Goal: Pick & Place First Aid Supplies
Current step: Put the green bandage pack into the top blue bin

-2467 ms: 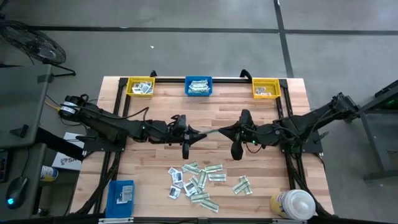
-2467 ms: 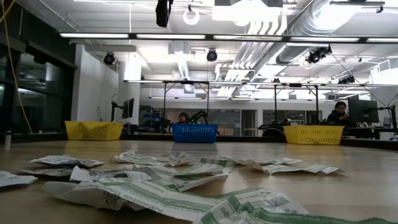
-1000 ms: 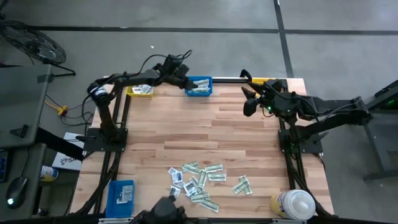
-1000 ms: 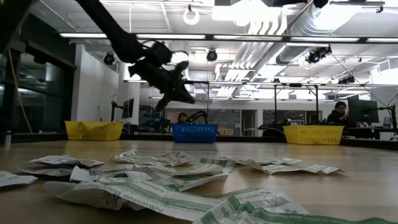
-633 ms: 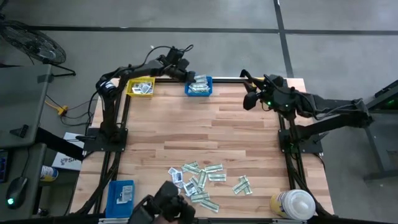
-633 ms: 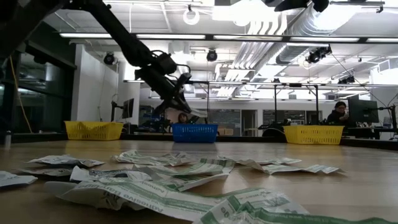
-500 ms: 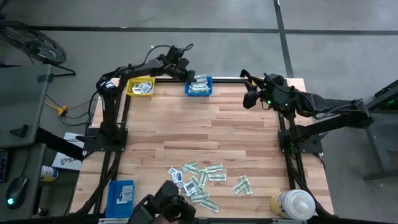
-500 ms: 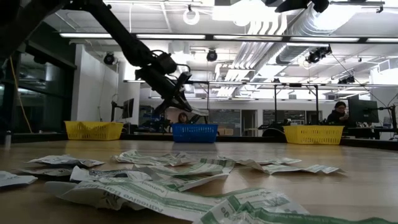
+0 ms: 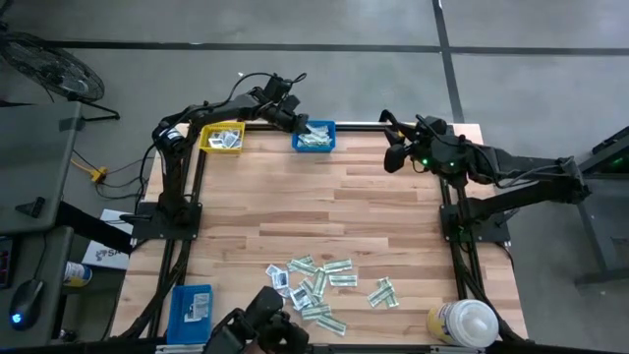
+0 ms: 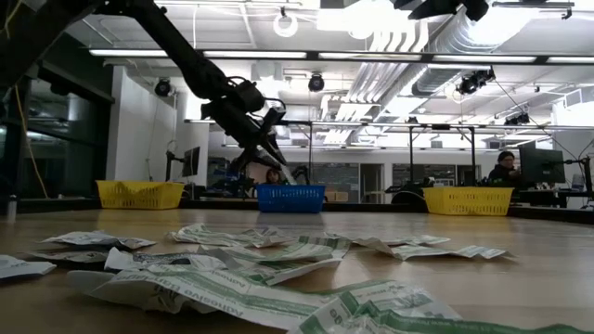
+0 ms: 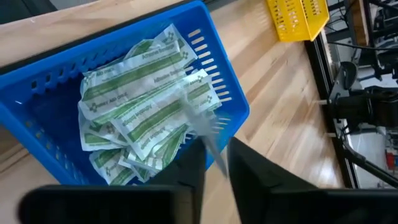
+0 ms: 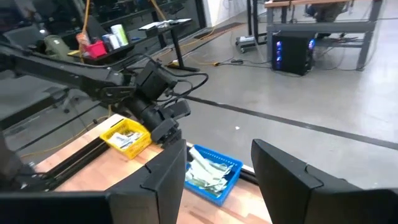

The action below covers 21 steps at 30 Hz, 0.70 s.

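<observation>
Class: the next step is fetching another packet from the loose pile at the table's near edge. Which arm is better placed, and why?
Probably the right. The right gripper hangs open and empty near the far edge, while the left gripper is over the blue bin, releasing a packet. Both are similarly far from the pile.

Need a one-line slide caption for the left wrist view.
Left gripper above the blue bin of green-and-white strips, one blurred strip between its fingers.
</observation>
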Each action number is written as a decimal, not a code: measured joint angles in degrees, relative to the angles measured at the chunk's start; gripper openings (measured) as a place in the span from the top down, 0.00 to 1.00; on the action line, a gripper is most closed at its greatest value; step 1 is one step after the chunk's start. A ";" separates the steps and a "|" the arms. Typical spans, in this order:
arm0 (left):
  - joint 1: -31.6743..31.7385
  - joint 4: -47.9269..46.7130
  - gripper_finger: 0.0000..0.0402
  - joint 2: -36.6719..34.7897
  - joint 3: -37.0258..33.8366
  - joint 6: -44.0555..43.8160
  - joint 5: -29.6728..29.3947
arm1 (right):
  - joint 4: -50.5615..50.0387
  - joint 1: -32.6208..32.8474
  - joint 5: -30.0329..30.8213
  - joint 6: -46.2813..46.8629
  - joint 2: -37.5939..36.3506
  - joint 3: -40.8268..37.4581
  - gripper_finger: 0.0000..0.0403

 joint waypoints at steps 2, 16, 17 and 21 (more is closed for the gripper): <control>0.00 0.00 0.77 0.00 0.00 0.06 -0.03 | -0.01 0.00 -0.97 0.50 0.00 0.00 0.56; 1.20 -5.24 0.61 -3.40 -0.02 4.16 -15.51 | -5.15 0.04 -12.17 6.17 0.02 0.00 0.56; 1.20 -5.08 0.61 -3.89 0.05 4.71 -16.50 | -6.24 0.04 -13.07 7.14 0.02 0.00 0.56; 0.54 -6.60 0.61 -5.45 0.02 4.87 -15.30 | -9.12 0.26 -16.10 10.29 0.02 -0.42 0.56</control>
